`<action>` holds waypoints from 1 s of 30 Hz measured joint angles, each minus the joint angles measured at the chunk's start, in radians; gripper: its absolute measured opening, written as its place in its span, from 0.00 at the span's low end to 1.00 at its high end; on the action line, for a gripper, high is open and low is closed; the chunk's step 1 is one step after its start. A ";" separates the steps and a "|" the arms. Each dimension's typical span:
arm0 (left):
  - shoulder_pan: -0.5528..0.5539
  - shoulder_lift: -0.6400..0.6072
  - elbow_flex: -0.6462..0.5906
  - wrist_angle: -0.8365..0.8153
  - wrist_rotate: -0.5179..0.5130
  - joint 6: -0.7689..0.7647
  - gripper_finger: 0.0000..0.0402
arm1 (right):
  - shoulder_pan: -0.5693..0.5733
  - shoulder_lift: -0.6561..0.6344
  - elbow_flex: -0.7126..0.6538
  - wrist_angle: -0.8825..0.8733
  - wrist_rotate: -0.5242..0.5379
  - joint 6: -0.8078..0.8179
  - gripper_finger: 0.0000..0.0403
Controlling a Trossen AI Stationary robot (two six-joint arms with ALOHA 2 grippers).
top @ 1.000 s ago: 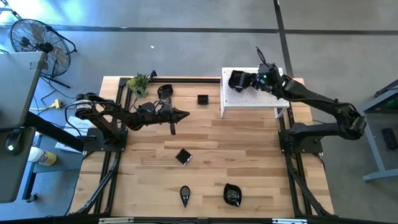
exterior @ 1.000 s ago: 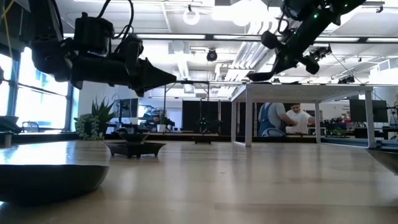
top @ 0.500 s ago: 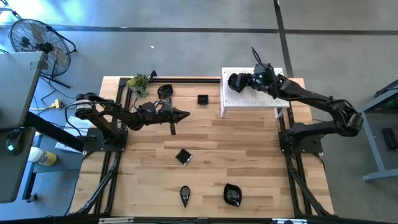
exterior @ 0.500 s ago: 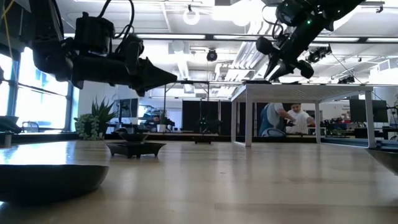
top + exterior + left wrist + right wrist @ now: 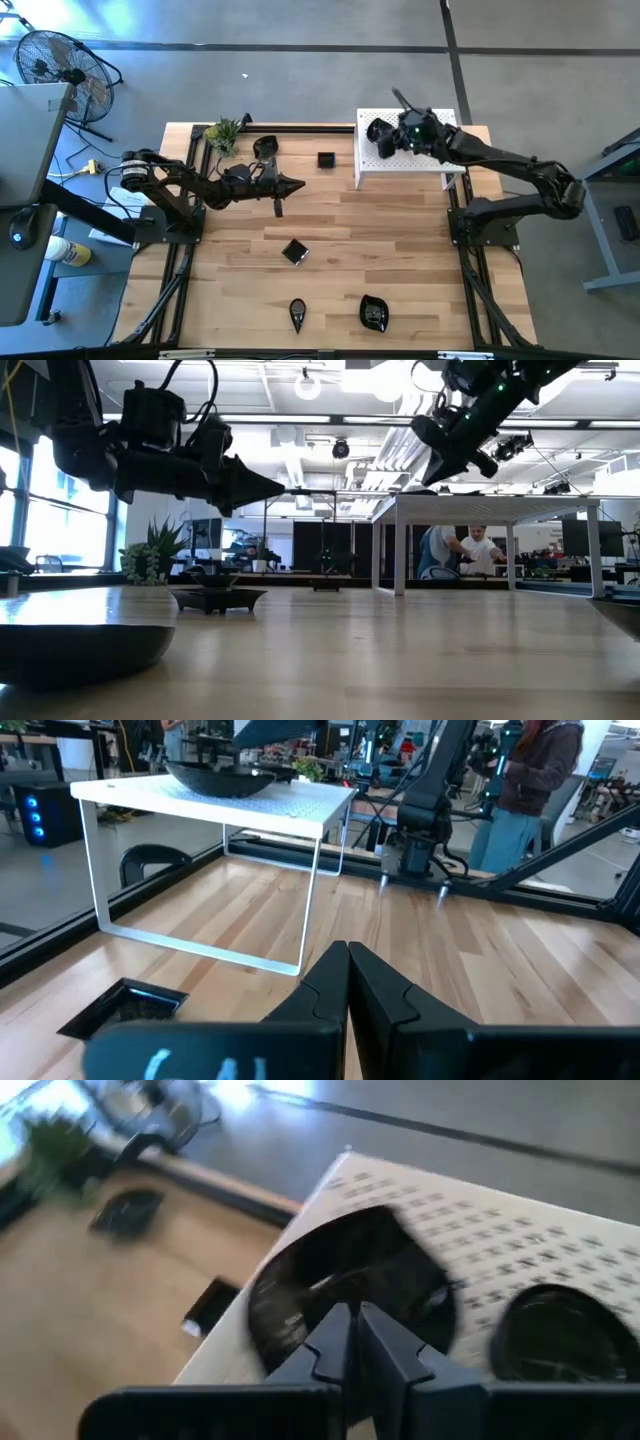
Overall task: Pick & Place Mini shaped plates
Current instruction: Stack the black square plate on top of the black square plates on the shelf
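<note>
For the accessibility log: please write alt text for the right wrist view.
The right tool, fingers together, hangs just above a black plate lying on the white perforated platform. A second black plate sits beside it on the platform, with wooden table beyond, where another dark plate lies.

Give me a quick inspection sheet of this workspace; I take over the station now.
Surface: wooden table, white perforated platform at its far right.
Job's things: black plates on platform and table.
Clutter: small green plant.
Grippers: left gripper shut, hovering over table; right gripper shut above platform plates.
Cables: loose ones on the floor left of the table.
Surroundings: fan; people behind.
</note>
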 joint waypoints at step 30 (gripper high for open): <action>0.000 0.000 0.000 -0.029 -0.006 0.007 0.00 | 0.766 0.068 0.000 0.218 0.187 -0.341 0.00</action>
